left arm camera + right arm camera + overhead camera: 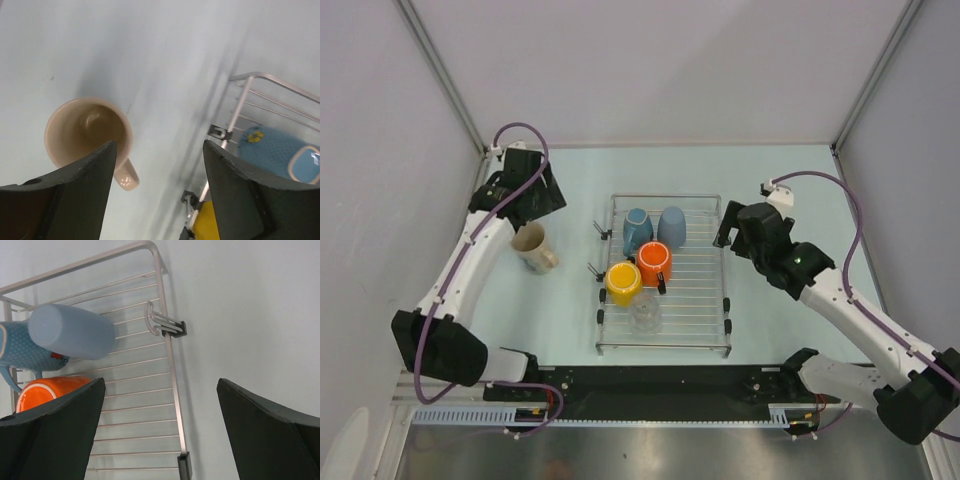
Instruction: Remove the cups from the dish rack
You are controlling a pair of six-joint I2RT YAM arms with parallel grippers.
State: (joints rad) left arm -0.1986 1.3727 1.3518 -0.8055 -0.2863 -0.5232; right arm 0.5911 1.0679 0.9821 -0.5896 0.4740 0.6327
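From above, we see the beige cup (533, 247) left of the dish rack (695, 300), which holds the orange mug (654, 262), yellow cup (623, 282), clear glass (645, 316) and two light blue cups (637, 230). Left wrist: our left gripper (160, 150) hangs near that cup, fingers apart. Right wrist: our right gripper (160, 385) hangs spread over the rack's right edge.

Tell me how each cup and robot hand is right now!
beige cup, upright on table
dotted blue cup, on dish rack
plain blue cup, on rack
yellow cup, on rack
orange mug, on rack
clear glass, on rack
left gripper, open, empty
right gripper, open, empty
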